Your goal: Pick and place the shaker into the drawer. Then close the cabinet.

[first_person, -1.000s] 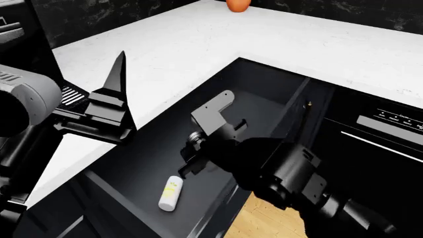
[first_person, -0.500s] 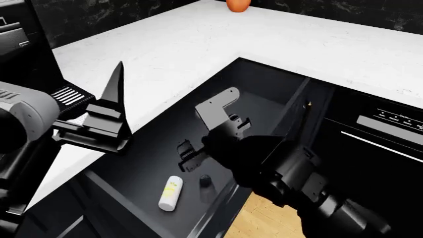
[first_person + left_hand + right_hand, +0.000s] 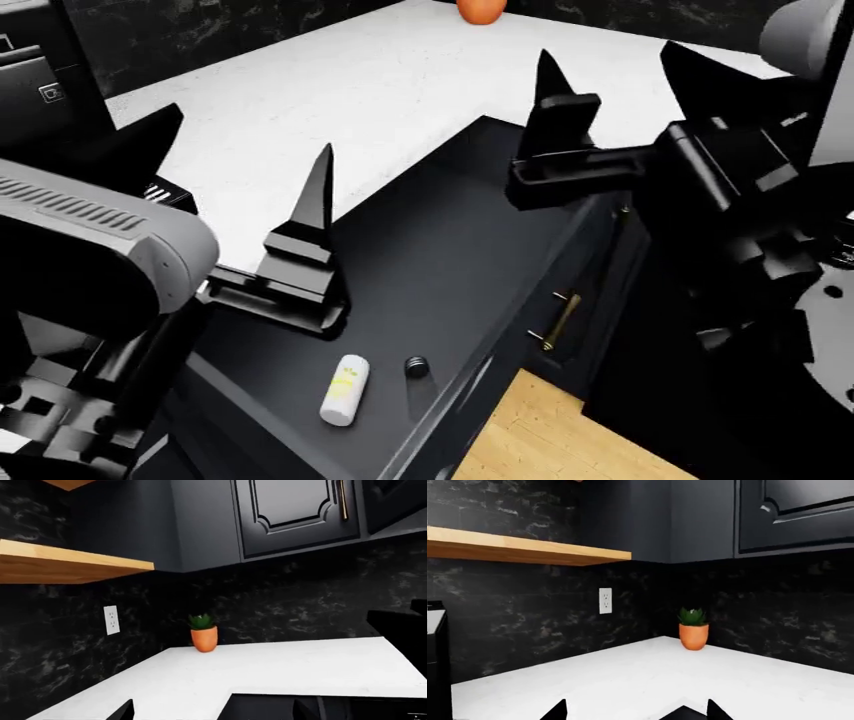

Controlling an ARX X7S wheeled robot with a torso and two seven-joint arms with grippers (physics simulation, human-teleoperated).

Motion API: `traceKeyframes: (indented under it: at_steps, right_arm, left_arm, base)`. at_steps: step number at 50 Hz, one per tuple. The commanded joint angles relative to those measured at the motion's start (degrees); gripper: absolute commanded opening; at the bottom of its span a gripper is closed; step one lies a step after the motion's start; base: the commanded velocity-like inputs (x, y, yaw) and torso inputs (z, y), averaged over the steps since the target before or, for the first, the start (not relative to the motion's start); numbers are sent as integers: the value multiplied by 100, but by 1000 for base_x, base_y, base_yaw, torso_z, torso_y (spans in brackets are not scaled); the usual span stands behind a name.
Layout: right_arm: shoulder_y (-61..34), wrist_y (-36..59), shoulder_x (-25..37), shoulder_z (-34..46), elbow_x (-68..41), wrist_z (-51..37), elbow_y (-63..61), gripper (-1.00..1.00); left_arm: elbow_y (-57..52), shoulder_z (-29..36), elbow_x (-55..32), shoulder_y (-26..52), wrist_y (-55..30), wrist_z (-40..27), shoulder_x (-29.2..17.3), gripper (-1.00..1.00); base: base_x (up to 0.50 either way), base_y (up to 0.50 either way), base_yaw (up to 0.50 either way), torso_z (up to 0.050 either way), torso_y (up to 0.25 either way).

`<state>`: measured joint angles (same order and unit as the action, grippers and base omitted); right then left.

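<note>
Down inside the open drawer (image 3: 441, 250) lies the shaker (image 3: 344, 389); both end effectors, left (image 3: 240, 200) and right (image 3: 607, 75), gape empty, and the cabinet (image 3: 587, 310) needs closing.

a simulated home kitchen: an l-shaped white countertop (image 3: 360, 90) against a black marble backsplash (image 3: 527, 615), dark panelled wall cabinets (image 3: 293, 515), a wooden shelf (image 3: 67, 562), a wall outlet (image 3: 605, 601) and a potted plant (image 3: 203, 633).

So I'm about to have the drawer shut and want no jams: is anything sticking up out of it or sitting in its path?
Nothing visible. The small dark-capped shaker rests on the floor of the dark open drawer, a slim white item beside it. Both end effectors, left and right, are raised above it.
</note>
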<state>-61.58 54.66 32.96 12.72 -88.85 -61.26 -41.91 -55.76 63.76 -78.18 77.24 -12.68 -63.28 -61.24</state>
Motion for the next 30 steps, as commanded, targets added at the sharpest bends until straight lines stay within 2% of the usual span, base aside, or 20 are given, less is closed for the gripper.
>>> traceKeyframes:
  at_steps: [1, 20, 30]
  right_arm:
    - [118, -13, 359, -578, -409, -701, -838, 100]
    - [570, -134, 435, -676, -279, -722, -994, 100]
    - [789, -198, 393, -773, 149, -705, -1090, 100]
  left_arm:
    - [-33, 67, 105, -134, 28, -89, 190, 100]
    - [-26, 111, 198, -192, -17, -144, 258, 100]
    - [-42, 164, 310, -293, -21, -151, 299, 100]
  base:
    - [0, 0, 0, 0, 0]
    - [0, 0, 0, 0, 0]
    - [0, 0, 0, 0, 0]
